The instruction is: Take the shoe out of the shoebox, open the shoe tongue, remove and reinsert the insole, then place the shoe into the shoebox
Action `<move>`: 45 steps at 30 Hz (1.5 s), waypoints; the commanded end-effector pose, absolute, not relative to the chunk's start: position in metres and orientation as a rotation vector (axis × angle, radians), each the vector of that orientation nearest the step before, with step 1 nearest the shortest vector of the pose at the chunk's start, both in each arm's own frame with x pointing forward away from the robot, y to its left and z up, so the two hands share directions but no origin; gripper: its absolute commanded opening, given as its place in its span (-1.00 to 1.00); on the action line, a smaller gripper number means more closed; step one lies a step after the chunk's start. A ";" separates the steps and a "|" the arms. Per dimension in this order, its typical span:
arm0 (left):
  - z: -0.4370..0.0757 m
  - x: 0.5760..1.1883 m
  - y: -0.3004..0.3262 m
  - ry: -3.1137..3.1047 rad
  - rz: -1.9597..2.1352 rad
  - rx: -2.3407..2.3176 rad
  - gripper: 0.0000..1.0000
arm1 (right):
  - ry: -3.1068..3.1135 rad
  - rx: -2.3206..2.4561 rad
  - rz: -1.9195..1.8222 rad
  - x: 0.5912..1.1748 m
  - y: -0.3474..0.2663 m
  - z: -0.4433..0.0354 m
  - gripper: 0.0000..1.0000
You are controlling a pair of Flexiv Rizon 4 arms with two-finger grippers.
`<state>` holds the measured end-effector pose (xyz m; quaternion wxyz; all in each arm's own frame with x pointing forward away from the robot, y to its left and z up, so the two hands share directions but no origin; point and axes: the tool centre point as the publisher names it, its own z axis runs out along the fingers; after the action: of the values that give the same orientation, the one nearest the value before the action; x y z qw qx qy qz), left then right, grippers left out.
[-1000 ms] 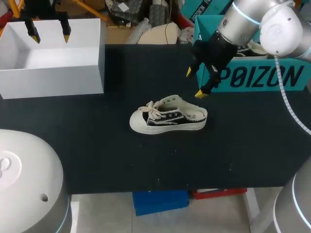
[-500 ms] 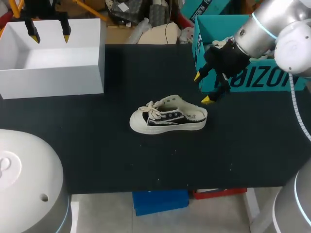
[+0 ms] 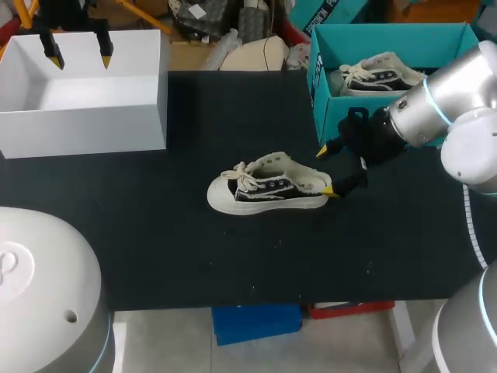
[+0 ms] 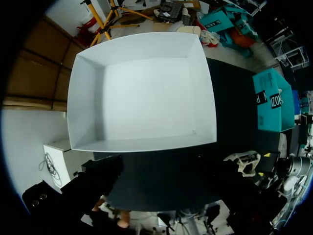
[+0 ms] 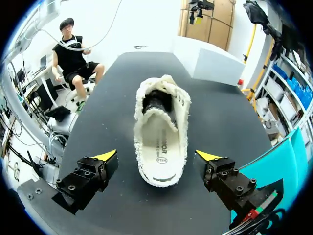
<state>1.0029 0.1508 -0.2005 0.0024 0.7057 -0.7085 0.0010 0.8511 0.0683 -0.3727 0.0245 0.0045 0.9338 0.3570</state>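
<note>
A cream and black low shoe (image 3: 268, 186) lies on its sole mid-table, toe to the left. My right gripper (image 3: 325, 172) is open at its heel. In the right wrist view the shoe (image 5: 162, 117) points away, its heel between the spread fingers (image 5: 104, 163) of the right gripper (image 5: 157, 155), neither touching it. The teal shoebox (image 3: 336, 116) stands at the back right with a second shoe (image 3: 378, 72) inside. My left gripper (image 3: 79, 56) hangs open over the white box (image 3: 85, 124), nothing in it. The left wrist view looks straight down into that empty white box (image 4: 142, 93).
The white box fills the table's back left corner. The teal shoebox's corner (image 5: 289, 161) is close beside the right gripper. The black tabletop (image 3: 233, 256) lies bare in front of the shoe. My arms' white bases (image 3: 39, 287) bulge in at the front corners.
My right gripper has come down and forward from in front of the teal shoebox to the shoe's heel, uncovering the box and the shoe inside. The left arm and the shoe have stayed put.
</note>
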 end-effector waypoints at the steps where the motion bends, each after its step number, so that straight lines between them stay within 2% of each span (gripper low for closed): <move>1: -0.200 1.002 0.150 -2.221 -0.002 2.217 1.00 | 2.838 0.027 1.217 0.852 0.069 -0.388 1.00; 18: -0.200 1.002 0.150 -2.221 -0.002 2.217 1.00 | 2.843 -0.006 1.349 0.874 0.080 -0.416 1.00; 45: -0.200 1.002 0.150 -2.221 -0.002 2.217 1.00 | 2.776 -0.043 1.541 0.868 0.089 -0.446 1.00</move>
<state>1.0028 0.1508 -0.2005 0.0024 0.7056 -0.7086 0.0010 0.8640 0.0883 -0.4425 -0.0141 -0.0124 0.8751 0.4836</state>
